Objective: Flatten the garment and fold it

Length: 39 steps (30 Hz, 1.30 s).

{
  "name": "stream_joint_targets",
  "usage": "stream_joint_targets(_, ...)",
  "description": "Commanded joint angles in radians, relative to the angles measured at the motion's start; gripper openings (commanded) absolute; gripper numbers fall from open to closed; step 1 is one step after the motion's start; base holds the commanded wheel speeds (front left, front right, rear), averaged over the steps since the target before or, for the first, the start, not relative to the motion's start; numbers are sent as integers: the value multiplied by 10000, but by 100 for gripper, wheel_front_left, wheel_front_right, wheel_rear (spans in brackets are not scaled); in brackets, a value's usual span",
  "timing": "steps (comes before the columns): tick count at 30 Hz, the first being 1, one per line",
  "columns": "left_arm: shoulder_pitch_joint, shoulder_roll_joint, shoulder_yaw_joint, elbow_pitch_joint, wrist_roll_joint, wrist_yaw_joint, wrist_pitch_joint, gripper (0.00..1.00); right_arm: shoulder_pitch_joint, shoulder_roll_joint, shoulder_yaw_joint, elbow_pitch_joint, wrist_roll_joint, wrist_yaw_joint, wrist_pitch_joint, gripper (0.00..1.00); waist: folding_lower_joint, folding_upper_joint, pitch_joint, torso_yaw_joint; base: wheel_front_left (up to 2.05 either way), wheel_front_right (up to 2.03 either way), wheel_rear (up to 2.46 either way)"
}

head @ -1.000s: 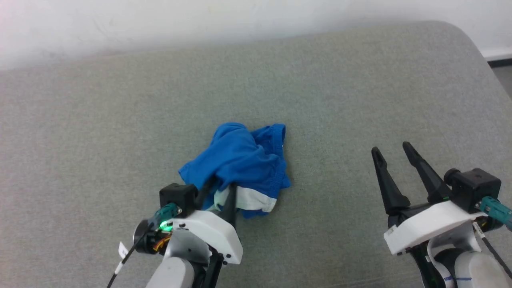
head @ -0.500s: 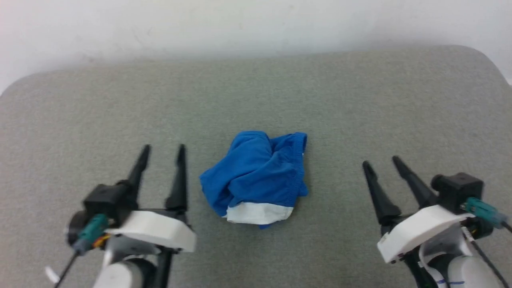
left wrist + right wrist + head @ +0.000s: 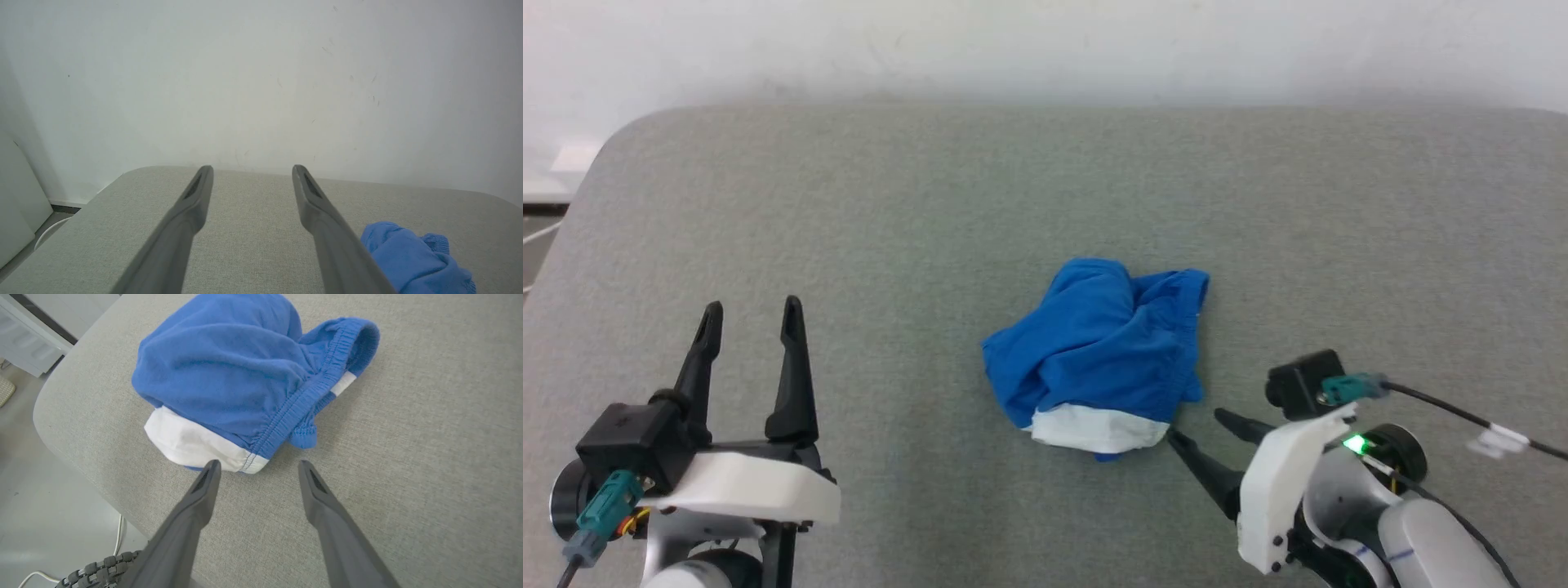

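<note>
item 1, right gripper [image 3: 1195, 425]: jaws standing spread, gripping nothing, pointing at the near right corner of the garment [image 3: 1103, 359]. in the right wrist view one fingertip [image 3: 212, 467] is sitting just beside the white stripe [image 3: 188, 443] (touching or not cannot be told).

item 2, garment: lying crumpled in a mound around the middle of the grey padded surface [image 3: 890, 204]. blue fabric is bunching over the white stripe. the gathered waistband [image 3: 310, 396] is running along the mound's right side, with a small white label [image 3: 342, 383] showing.

item 3, left gripper [image 3: 752, 305]: jaws released and wide, holding nothing, hovering well apart from the garment on its left, fingers pointing toward the wall [image 3: 1013, 41].

item 4, open room: bare surface is lying all round the mound, widest on the left and toward the far edge. in the right wrist view the surface's rounded edge is running near the stripe side of the mound, with floor [image 3: 41, 498] and a white cable [image 3: 119, 533] showing below it.
</note>
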Motion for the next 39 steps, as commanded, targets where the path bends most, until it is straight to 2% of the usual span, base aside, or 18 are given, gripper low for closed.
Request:
stream_joint_targets(1,89,16,21,-60,-58,5,-46,100,-251,-72,119,116,152,-9,71,100,0,0,176,217,0,0,0)
stream_joint_targets(5,67,-17,-3,-51,-106,-13,-154,100,-867,-351,654,853,718,-9,307,100,0,0,364,403,0,0,0)
stream_joint_targets(13,-10,-146,-65,123,-266,-33,-317,100,-1842,-543,1463,2288,1733,-9,97,100,0,0,581,547,0,0,0)
stream_joint_targets(14,-34,-143,-67,164,-279,-48,-342,100,-1923,-529,1550,2390,1911,-9,79,76,0,0,602,551,0,0,0)
stream_joint_targets(15,-61,-142,-70,204,-289,-60,-368,100,-2025,-562,1647,2455,2009,-9,-1,30,0,0,619,557,0,0,0)
stream_joint_targets(16,-85,-136,-78,248,-291,-73,-387,100,-2115,-603,1762,2518,2098,-9,-58,0,0,0,624,565,0,0,0)
stream_joint_targets(22,-56,-143,-149,322,-276,-46,-404,100,-2549,-869,2148,2383,2432,-9,-634,0,0,0,503,530,0,0,0)
stream_joint_targets(29,87,-152,-201,290,-259,52,-350,100,-3120,-1383,2006,1480,2523,-9,-778,0,0,0,266,286,0,0,0)
stream_joint_targets(32,143,-158,-246,248,-240,83,-337,100,-3112,-1548,1473,1229,2123,-9,-1015,0,0,0,148,217,0,0,0)
stream_joint_targets(39,309,-128,-243,183,-227,179,-300,100,-1776,-1207,205,591,1173,-9,-1184,0,0,0,-84,175,0,0,0)
